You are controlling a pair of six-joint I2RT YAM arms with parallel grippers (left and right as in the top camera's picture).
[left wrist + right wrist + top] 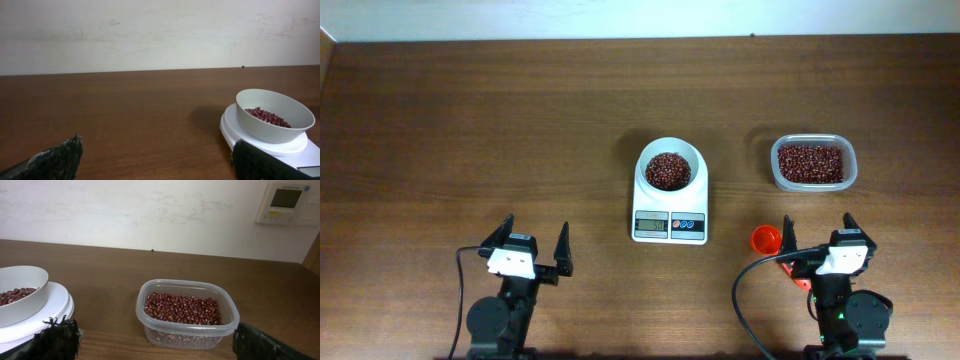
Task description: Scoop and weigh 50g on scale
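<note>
Spread and empty, the left tool (pixel 536 224) and right tool (pixel 817 220) are parked, and the nearby orange scoop (pixel 765 238) could be knocked away by a misaligned grasp.

The scale (pixel 669 226) sat mid-table (pixel 470 120) with dark red beans (pixel 668 171) in its bowl (pixel 644 166), a clear tub (pixel 850 170) at 2 o'clock, an orange scoop (pixel 766 238) at 4 o'clock just beside the right gripper (pixel 817 226), and the left gripper (pixel 535 230) at 8 o'clock, both spread wide and empty.
</note>
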